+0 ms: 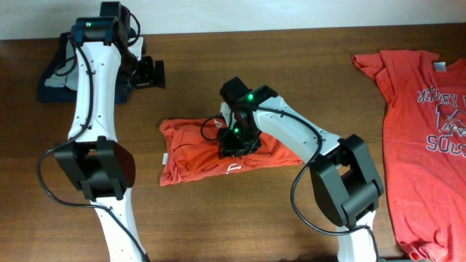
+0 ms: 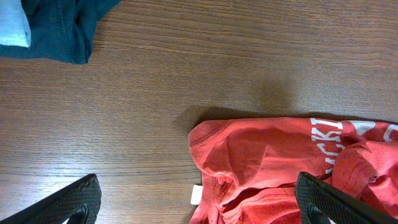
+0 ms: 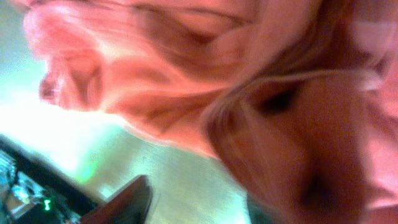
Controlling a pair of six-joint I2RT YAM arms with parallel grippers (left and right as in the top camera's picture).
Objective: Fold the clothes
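Note:
A folded orange-red T-shirt [image 1: 196, 153] lies in the middle of the table, with white print showing at its front edge. My right gripper [image 1: 237, 140] is just above its middle. The right wrist view is blurred: red cloth [image 3: 249, 81] fills it, one finger [image 3: 124, 202] stands clear with bare table between it and the cloth, and the other is mostly behind the fabric. My left gripper [image 1: 151, 73] hangs open at the back left, nothing between its fingers [image 2: 68, 202]; the shirt's corner [image 2: 261, 155] lies below it. A second T-shirt [image 1: 426, 131] lies flat at the far right.
A dark blue garment [image 1: 54, 78] lies bunched at the table's back left corner, also in the left wrist view as dark blue cloth [image 2: 62, 25]. Bare wooden table [image 1: 189, 218] spans the front. The flat shirt hangs over the right front edge.

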